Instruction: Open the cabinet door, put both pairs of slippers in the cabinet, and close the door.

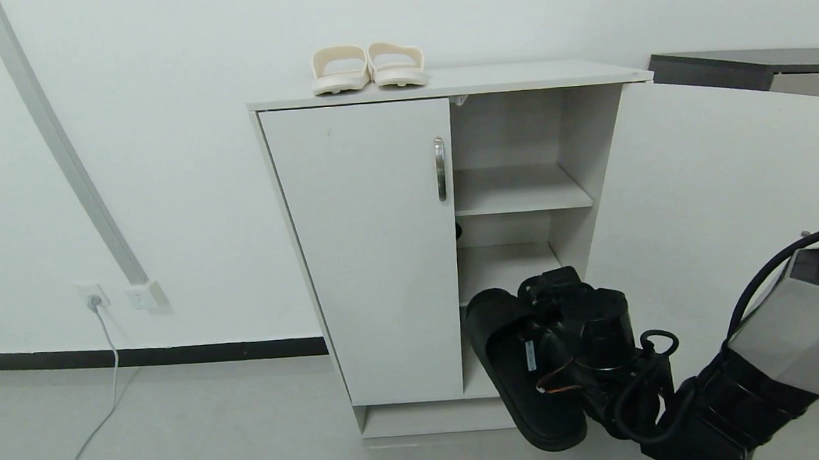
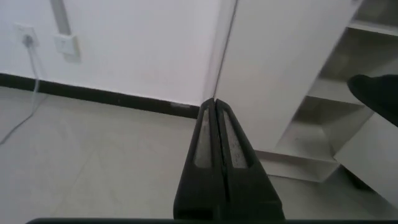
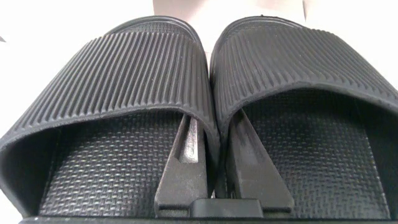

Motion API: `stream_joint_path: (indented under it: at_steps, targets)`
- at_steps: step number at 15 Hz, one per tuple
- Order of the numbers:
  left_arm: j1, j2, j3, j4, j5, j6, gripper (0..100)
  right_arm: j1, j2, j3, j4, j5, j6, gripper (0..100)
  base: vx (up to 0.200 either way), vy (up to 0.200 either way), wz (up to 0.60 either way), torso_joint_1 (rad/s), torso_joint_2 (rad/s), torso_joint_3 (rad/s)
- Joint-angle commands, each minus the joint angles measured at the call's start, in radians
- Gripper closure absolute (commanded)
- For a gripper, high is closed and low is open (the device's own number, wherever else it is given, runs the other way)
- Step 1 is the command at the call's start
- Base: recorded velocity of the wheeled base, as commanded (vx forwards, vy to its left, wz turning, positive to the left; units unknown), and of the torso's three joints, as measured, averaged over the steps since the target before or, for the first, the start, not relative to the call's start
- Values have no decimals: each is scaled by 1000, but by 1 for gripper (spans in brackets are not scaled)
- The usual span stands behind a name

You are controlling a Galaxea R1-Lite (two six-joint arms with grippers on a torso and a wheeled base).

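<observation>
Head view: two cream slippers (image 1: 369,67), one black pair (image 1: 516,374).

We see the black slippers (image 1: 511,380) with ribbed straps and a fine pebbled grid on the footbeds (image 3: 323,155), while the cream slippers (image 1: 369,67) look plain. The cabinet (image 1: 376,260) is white, its handle (image 1: 440,169) seemingly brushed silver.

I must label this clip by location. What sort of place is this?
Probably an indoor entryway or test room: a shoe cabinet against a plain wall, cream slippers on top, a socket above a tiled floor.
</observation>
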State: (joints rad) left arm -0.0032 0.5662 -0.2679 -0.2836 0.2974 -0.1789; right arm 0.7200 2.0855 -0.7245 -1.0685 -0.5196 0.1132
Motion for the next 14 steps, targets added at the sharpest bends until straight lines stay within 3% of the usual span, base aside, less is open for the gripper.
stream_joint_path:
  at_steps: [1, 3, 4, 6, 7, 10, 12, 13, 14]
  targets:
    - [126, -304, 180, 90, 3, 58, 100, 1, 7, -3, -1, 0, 0, 100, 0, 0, 0, 0, 0, 0]
    - [100, -430, 243, 136, -96, 73, 100, 4, 11, -1, -1, -10, 0, 100, 0, 0, 0, 0, 0, 0]
    - [92, -482, 263, 208, -176, 72, 100, 6, 11, -1, -1, -14, -1, 100, 0, 0, 0, 0, 0, 0]
    - [92, -480, 263, 245, -213, 47, 100, 12, 16, 0, -2, -14, -1, 100, 0, 0, 0, 0, 0, 0]
    - [92, -480, 265, 244, -281, 49, 100, 15, 16, 0, -4, -14, -1, 100, 0, 0, 0, 0, 0, 0]
    - [83, -479, 263, 247, -353, 32, 100, 22, 16, -3, -5, -14, -3, 100, 0, 0, 0, 0, 0, 0]
    - [77, -480, 263, 245, -360, 90, 100, 22, 11, 0, -7, -14, -3, 100, 0, 0, 0, 0, 0, 0]
    - [2, -508, 263, 247, -370, 79, 100, 22, 11, 2, -11, -14, -3, 100, 0, 0, 0, 0, 0, 0]
    - [-23, -514, 263, 251, -379, 52, 100, 22, 11, 2, -13, -14, -3, 100, 0, 0, 0, 0, 0, 0]
